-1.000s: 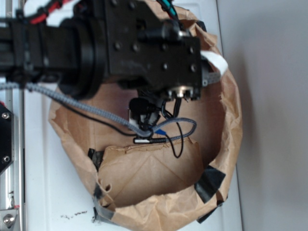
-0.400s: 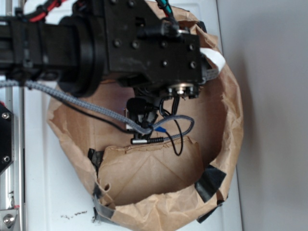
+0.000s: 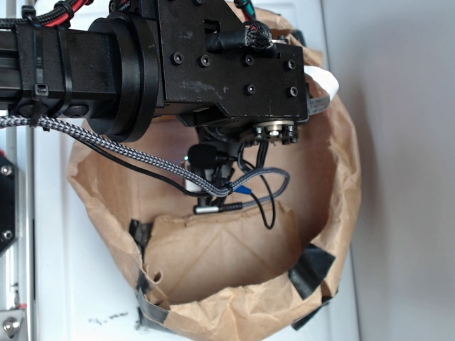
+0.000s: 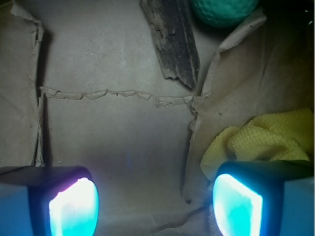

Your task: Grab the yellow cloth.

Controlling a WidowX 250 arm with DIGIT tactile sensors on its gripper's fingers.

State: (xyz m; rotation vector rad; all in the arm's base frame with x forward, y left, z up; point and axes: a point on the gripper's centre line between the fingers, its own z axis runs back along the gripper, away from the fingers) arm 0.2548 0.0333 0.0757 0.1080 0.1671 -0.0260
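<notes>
Gripper [image 4: 155, 204] is wide open with nothing between its two glowing pads, hanging over the bare brown paper floor of the bag [image 3: 341, 213]. Yellow cloth [image 4: 266, 140] sits bunched off to the right, partly tucked behind the right pad [image 4: 236, 206], not between them. Dark bark piece [image 4: 172, 42] and green ball [image 4: 224, 11] lie up at the far end.
</notes>
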